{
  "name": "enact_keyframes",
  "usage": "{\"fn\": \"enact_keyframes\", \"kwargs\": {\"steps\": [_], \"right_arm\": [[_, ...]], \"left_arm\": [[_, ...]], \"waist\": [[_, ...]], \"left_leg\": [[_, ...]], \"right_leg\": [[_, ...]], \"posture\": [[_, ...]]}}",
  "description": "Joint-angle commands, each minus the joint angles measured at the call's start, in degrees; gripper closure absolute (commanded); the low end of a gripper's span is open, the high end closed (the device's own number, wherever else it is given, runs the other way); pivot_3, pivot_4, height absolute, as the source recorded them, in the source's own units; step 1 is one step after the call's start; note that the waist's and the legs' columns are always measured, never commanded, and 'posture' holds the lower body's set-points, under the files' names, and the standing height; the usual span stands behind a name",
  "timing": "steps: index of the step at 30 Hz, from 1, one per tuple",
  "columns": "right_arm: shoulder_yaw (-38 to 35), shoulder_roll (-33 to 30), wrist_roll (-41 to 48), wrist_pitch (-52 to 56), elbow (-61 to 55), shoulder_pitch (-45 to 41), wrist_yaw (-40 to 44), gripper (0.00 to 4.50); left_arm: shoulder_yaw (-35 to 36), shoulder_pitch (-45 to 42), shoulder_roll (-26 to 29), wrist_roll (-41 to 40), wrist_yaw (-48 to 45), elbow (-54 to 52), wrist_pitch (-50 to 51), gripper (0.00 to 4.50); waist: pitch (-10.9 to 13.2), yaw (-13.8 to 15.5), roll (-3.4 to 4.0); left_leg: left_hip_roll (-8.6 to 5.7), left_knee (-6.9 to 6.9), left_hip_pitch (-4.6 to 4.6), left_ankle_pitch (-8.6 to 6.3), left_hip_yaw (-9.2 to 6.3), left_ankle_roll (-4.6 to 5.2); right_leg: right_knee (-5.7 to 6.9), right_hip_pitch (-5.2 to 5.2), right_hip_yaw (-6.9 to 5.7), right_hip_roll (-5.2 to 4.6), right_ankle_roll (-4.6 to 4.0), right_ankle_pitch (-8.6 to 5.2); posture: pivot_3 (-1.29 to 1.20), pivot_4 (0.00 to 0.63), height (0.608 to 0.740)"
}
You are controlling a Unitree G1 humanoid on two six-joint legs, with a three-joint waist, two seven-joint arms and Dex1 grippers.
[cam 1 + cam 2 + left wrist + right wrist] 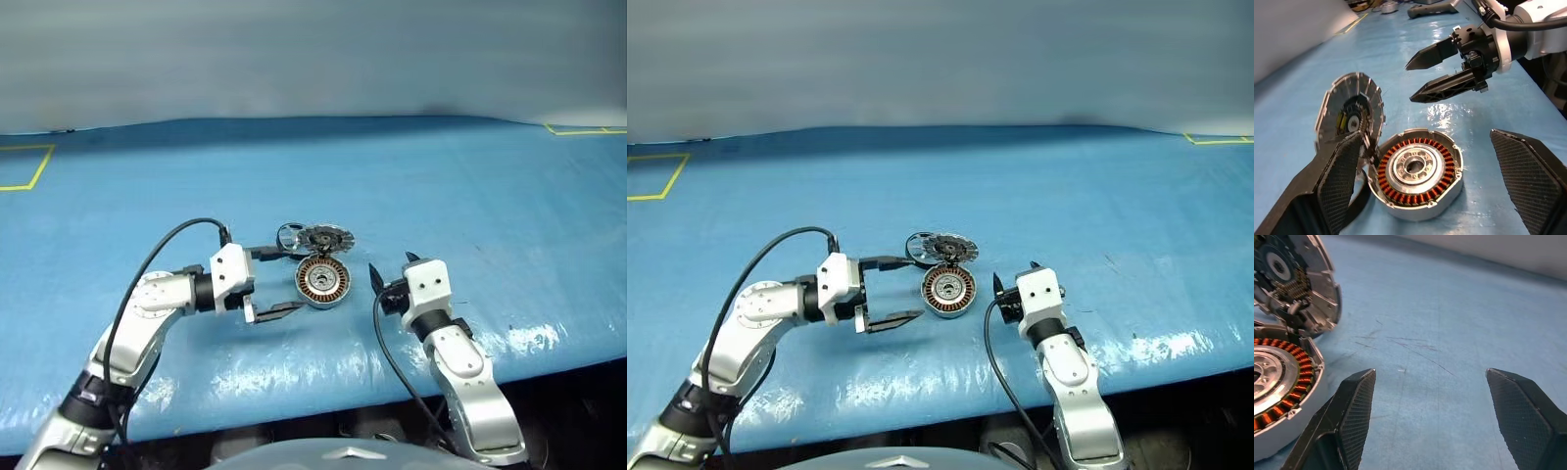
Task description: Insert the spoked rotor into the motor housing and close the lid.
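The motor housing (323, 281) sits open-side up on the blue table (470, 196), its copper windings and silver centre bare, so nothing has been seated in it yet. Just behind it, touching its far rim, the finned lid (325, 238) leans tilted on edge. A small thin wheel (288, 236) lies close beside the lid on its left; it looks like the spoked rotor, though it is too small to be certain.

The left gripper (271, 281) is the nearer one. It lies level and points sideways at the housing from just left of it, its two fingers spread wide and holding nothing; one finger (1337, 181) reaches in right beside the lid and the housing rim. The right gripper (392, 264) stands just right of the housing, also spread and empty, touching nothing.

The wheel lies behind and slightly left of the housing, so the left arm looks better placed to fetch it.
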Motion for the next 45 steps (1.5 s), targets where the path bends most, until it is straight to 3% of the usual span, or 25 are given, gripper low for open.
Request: {"fn": "enact_keyframes", "kwargs": {"steps": [1, 10, 16, 29, 40, 45], "right_arm": [[-2.0, 1.24, -1.56, -0.35, 0.04, 0.58, -3.52, 0.71], [-5.54, 1.72, -1.12, 2.49, 2.19, -1.86, -5.07, 0.71], [-9.52, 3.01, 2.39, 7.06, 3.07, -3.01, -4.65, 0.71], [-15.62, 7.83, 11.05, 16.22, 3.28, -2.84, -5.02, 0.71], [-14.64, 6.23, 10.09, 18.25, 4.26, -2.96, -5.29, 0.71], [-13.67, 5.16, 9.02, 17.78, 4.46, -2.7, -5.32, 1.97]], "left_arm": [[-1.33, 2.23, -2.12, 0.44, 1.83, -3.53, 0.6, 0.02], [-7.78, -1.35, -10.45, 6.02, 2.9, 3.26, -1.56, 0.02], [-9.86, -4.92, -10.82, 10.81, 3.43, 6.5, -2.74, 0.02], [-9.79, -5.21, -11.32, 12.32, 3.11, 5.56, -3.0, 0.02], [-8.89, -4.37, -10.02, 13.73, 4.47, 6.06, -4.44, 0.02], [-8.53, -4.41, -9.62, 14.42, 4.56, 6.26, -4.5, 0.0]], "waist": [[0.02, 0.15, 0.03], [0.06, -0.04, 0.11], [0.05, -0.06, 0.1], [0.05, -0.1, 0.09], [0.03, -0.37, 0.07], [0.03, -0.46, 0.06]], "left_leg": [[-0.01, 0.0, 0.0, 0.0, 0.0, 0.0], [-0.02, -0.01, 0.07, 0.03, -0.01, -0.04], [-0.02, -0.13, 0.07, 0.03, -0.01, -0.04], [-0.06, -0.58, 0.09, 0.07, 0.01, -0.1], [-0.08, -0.63, 0.11, 0.08, 0.0, -0.11], [-0.09, -0.64, 0.12, 0.08, 0.0, -0.11]], "right_leg": [[0.0, 0.01, 0.0, -0.01, 0.0, 0.0], [0.05, 0.01, 0.0, 0.04, 0.02, -0.01], [0.01, -0.01, 0.02, 0.07, -0.28, 0.15], [-0.1, -0.16, 0.05, 0.04, -0.36, 0.07], [-0.11, -0.15, 0.04, 0.02, -0.37, 0.06], [-0.11, -0.15, 0.04, 0.01, -0.37, 0.06]], "posture": [[0.0, 0.15, 0.74], [0.0, 0.15, 0.74], [0.0, 0.15, 0.74], [0.0, 0.15, 0.74], [0.0, 0.15, 0.74], [0.0, 0.15, 0.74]]}}
